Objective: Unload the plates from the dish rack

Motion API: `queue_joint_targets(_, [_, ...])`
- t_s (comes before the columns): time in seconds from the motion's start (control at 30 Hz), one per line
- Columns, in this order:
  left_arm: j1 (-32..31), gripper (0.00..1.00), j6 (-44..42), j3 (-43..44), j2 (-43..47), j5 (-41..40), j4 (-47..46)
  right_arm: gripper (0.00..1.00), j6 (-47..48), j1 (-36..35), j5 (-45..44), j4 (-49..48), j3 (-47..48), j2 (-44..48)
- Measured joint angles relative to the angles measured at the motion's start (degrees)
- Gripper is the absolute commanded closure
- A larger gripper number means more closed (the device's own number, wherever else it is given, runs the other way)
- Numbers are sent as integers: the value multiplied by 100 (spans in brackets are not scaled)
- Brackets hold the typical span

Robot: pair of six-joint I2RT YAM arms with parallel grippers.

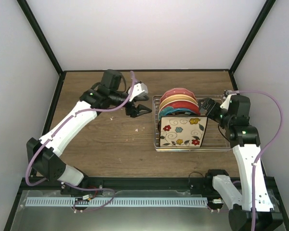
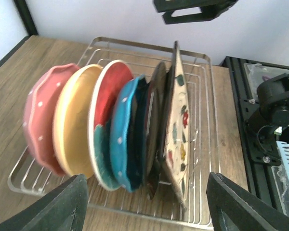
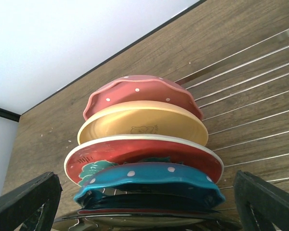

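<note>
L gripper (image 1: 138, 110): jaws part open, nothing held; hung just left of dish rack (image 1: 219, 138), pointed at the plate edges.
L fingers (image 2: 62, 204): seen low in wrist view, one either side of the row; no contact w/ any plate.
R gripper (image 1: 208, 107): jaws spread, nothing held; at rack's right side, close beside the row.
Plates: all six stood on edge in rack, packed close between tines; rack's right part bare wire.
Order, rack's far end to near end: pink-red scalloped plate (image 2: 38, 120); orange-yellow plate (image 2: 74, 130); red plate w/ teal flower (image 2: 111, 94); teal polka-dot plate (image 2: 125, 130); dark-rimmed plate (image 2: 156, 108); square floral plate (image 1: 183, 131).
Step judged: first pick to be set up; nothing unloaded yet.
Method advised: an end plate to be taken, since its outer face is free. One finger to be slid into the gap behind it, the rim pinched near the top, then lifted straight up clear of tines before being swung over to table (image 1: 101, 144).
Risk judged: gaps tight; neighbours could be tipped if a finger is driven in at an angle.
</note>
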State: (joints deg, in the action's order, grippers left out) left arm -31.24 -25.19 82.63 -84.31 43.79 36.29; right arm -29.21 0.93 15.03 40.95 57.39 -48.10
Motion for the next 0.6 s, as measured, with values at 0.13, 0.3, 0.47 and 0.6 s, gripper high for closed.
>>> queue_joint_targets(0.13, [-417,35,17,9,-162,-28,-232,0,-2,0,-70,83,0,138])
queue_joint_targets(0.3, [-787,39,170,-179,-258,-214,-669,0,-2,0,-146,149,0,299])
queue_joint_targets(0.47, [-870,43,382,-409,-317,-490,-1012,0,-24,0,-168,221,0,382])
queue_joint_targets(0.6, [-920,43,479,-553,-376,-664,-1261,0,-46,0,-170,227,-13,431])
